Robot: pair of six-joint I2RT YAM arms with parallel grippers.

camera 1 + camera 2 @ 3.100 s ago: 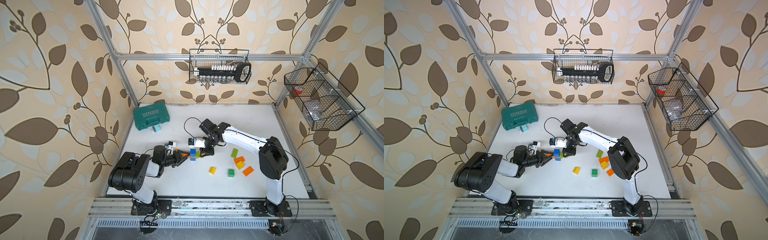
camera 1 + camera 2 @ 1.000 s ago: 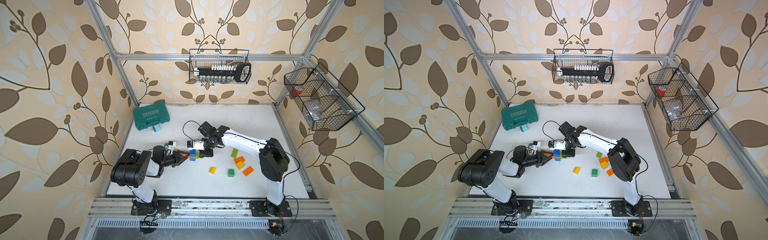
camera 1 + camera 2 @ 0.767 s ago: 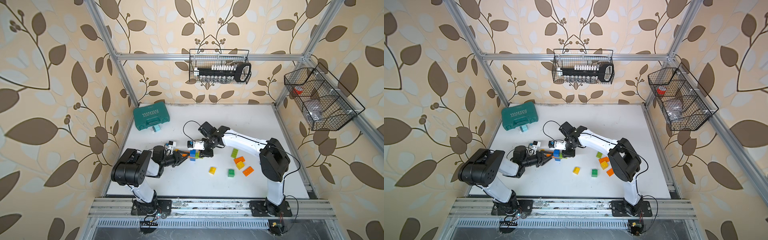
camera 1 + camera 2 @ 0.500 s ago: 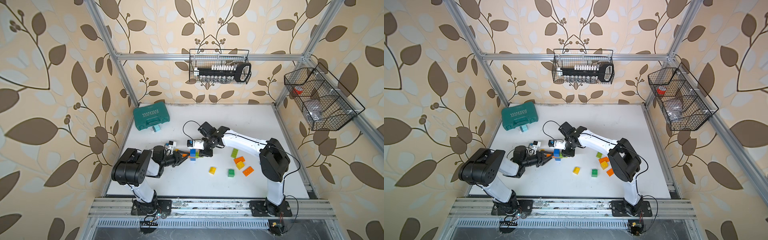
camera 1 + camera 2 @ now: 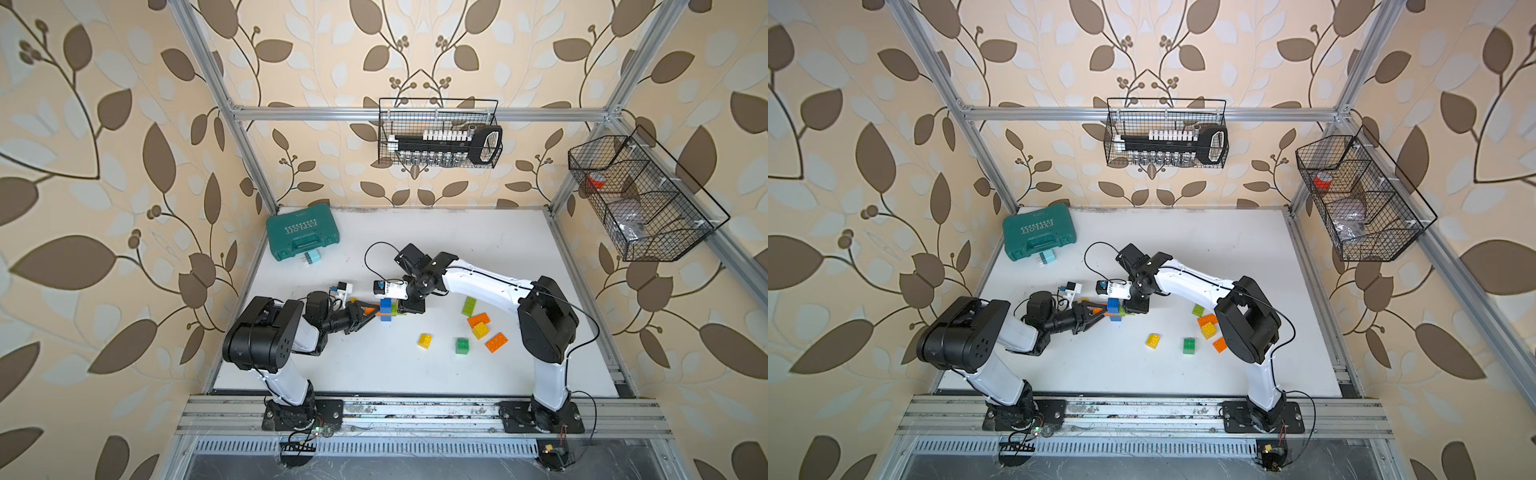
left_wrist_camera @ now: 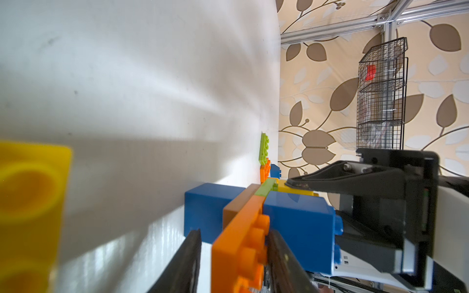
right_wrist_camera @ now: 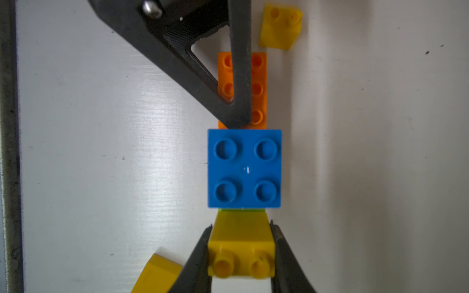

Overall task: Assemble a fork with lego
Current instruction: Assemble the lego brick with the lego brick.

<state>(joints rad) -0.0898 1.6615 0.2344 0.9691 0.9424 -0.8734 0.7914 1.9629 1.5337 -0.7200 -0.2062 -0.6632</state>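
Now: left gripper pinching orange plate; right gripper pinching yellow brick. Half-built fork spans between them, blue brick midway. Likely step: seat joints. Push ends along one line, no twist. Spare bricks well apart, right arm's side.

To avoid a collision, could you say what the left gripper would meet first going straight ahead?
Likely the blue square studded plastic brick, just past the orange studded plate the left gripper grips.

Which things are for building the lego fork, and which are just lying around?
For the job: half-built brick piece, held by left gripper and right gripper; loose bricks.
Just lying about: green tool case, small plug, wire baskets.
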